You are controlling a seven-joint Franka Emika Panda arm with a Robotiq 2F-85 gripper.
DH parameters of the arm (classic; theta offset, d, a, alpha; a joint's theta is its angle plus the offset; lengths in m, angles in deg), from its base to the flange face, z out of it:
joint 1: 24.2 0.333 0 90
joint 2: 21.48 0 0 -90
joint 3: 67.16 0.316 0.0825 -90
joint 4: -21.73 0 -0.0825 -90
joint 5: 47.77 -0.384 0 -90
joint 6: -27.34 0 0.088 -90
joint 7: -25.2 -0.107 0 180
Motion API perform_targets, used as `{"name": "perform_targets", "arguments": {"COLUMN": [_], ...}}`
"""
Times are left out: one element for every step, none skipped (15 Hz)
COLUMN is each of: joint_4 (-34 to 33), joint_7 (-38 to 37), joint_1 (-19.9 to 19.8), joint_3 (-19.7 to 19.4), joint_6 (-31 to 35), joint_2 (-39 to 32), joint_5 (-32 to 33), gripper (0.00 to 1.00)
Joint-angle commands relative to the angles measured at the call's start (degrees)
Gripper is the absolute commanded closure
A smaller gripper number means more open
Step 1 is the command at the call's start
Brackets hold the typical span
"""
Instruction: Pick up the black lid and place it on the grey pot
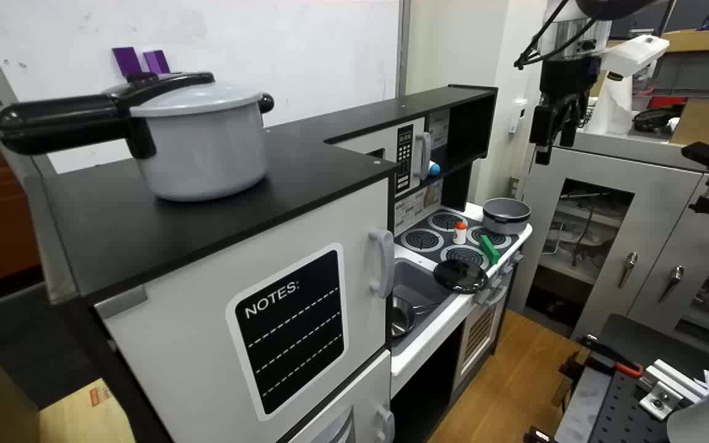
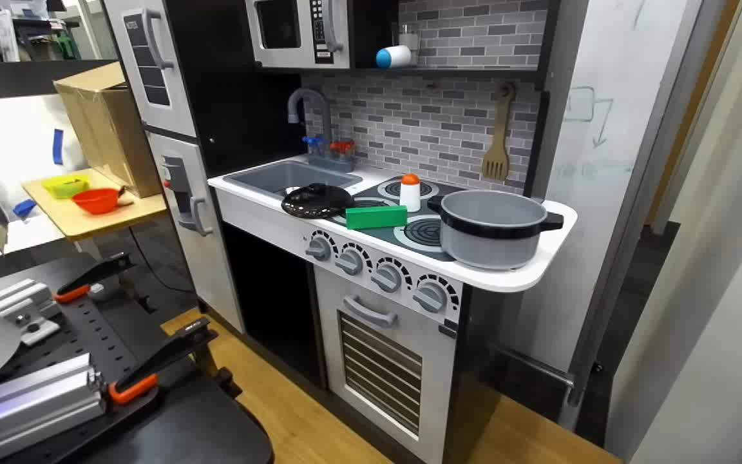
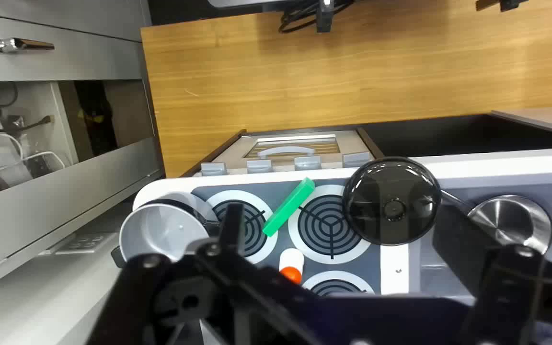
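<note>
Placement pending, by the look of it. Black lid (image 2: 315,205) on counter (image 2: 500,281), lid knob (image 3: 394,209) up, across white strip (image 3: 391,282) between sink (image 2: 268,177) and front burner (image 3: 331,230). Probably lies that way to offer knob to a top grasp. Grey pot (image 2: 493,240) at counter's outer corner, mouth up, uncovered; likely stands so to receive lid. End effector (image 1: 554,146) up above, well apart from lid, with fingers (image 3: 233,225) spread wide, gripping nothing. Green block (image 2: 376,217) on stove (image 3: 369,261) between lid and pot, orange-capped white shaker (image 2: 410,195) nearby: could snag a low carry, so calls for lifting over. Steel pan (image 3: 513,220) in sink, reason unclear. Reads "NOTES:" on black panel (image 1: 290,332) of fridge door (image 1: 176,344). Can't read microwave panel (image 1: 404,159) characters or shaker marking; too small. Shows no legible brand.
</note>
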Motion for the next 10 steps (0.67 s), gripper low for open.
{"name": "perform_targets", "arguments": {"joint_4": [-0.11, -0.11, -0.11, -0.11, -0.11, -0.11, -0.14, -0.03, 0.05, -0.17], "joint_7": [-0.08, -0.09, -0.09, -0.09, -0.09, -0.09, -1.08, -2.25, -3.15, -3.99], "joint_1": [0.21, 0.21, 0.21, 0.21, 0.21, 0.21, 0.33, 0.43, 0.58, 0.76], "joint_3": [-0.16, -0.16, -0.16, -0.16, -0.16, -0.16, 0.15, 0.43, 0.63, 0.81], "joint_6": [-0.13, -0.13, -0.13, -0.13, -0.13, -0.13, 0.65, 1.87, 2.93, 3.71], "joint_2": [0.02, 0.03, 0.05, 0.05, 0.05, 0.05, -0.32, -0.67, -0.88, -1.45], "joint_5": [0.06, 0.06, 0.06, 0.06, 0.06, 0.06, -0.29, -0.55, -0.74, -1.05], "gripper": [0.00, 0.00, 0.00, 0.00, 0.00, 0.00, 0.00, 0.00, 0.00, 0.00]}}
